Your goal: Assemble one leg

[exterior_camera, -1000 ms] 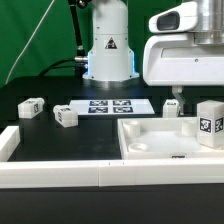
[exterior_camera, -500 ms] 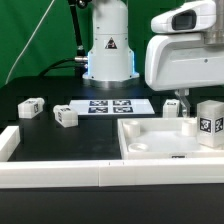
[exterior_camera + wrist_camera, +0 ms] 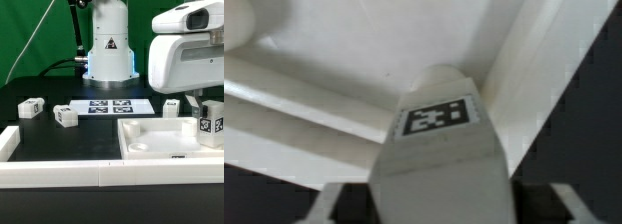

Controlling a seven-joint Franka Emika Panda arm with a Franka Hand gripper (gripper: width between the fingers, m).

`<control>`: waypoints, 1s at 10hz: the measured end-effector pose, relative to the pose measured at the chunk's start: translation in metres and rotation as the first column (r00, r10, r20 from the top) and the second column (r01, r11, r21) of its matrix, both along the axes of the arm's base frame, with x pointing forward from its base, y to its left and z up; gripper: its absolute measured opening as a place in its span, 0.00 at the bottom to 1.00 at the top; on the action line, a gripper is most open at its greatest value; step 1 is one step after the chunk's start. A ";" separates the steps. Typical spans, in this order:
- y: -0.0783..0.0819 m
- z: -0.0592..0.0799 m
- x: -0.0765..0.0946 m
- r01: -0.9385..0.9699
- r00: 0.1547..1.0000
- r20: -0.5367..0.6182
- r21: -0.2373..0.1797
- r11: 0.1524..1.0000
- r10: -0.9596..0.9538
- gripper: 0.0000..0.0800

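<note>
Roughly, we judge the job to be in its middle stretch: the leg [image 3: 209, 126] is picked up and brought to the white tray [image 3: 165, 142], but nothing shows it fastened there yet. In the exterior view it stands upright at the tray's corner on that view's right, tag facing the camera, directly under the gripper [image 3: 203, 104]. From the wrist view we see the leg [image 3: 438, 120] running out from between the two dark fingers [image 3: 349, 205], which sit against its sides, so the jaws are closed narrow on it. Its far end already stands in the socket at the tray's recessed corner [image 3: 331, 40].

What remains, in our judgement, is screwing the end tight in the corner socket, then letting go.

Room is tight on two sides. The tray's raised walls meet just beside the leg's tip, so any sideways slide would strike a wall; upward is free. Three loose legs lie well apart from the work: one [image 3: 172, 105] behind the tray, two [image 3: 30, 107] [image 3: 66, 116] on the black table [image 3: 60, 140] toward the exterior view's left, near the marker board [image 3: 112, 106]. A white rail [image 3: 60, 175] bounds the front edge, away from the gripper's path.
</note>
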State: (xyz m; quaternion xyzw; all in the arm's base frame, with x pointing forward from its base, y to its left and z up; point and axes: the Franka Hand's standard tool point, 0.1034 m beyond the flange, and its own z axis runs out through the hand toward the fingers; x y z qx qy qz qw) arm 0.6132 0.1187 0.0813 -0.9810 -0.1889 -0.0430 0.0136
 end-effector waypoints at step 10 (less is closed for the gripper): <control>-0.004 -0.003 0.001 0.801 0.598 -0.056 0.049 0.596 -0.799 0.36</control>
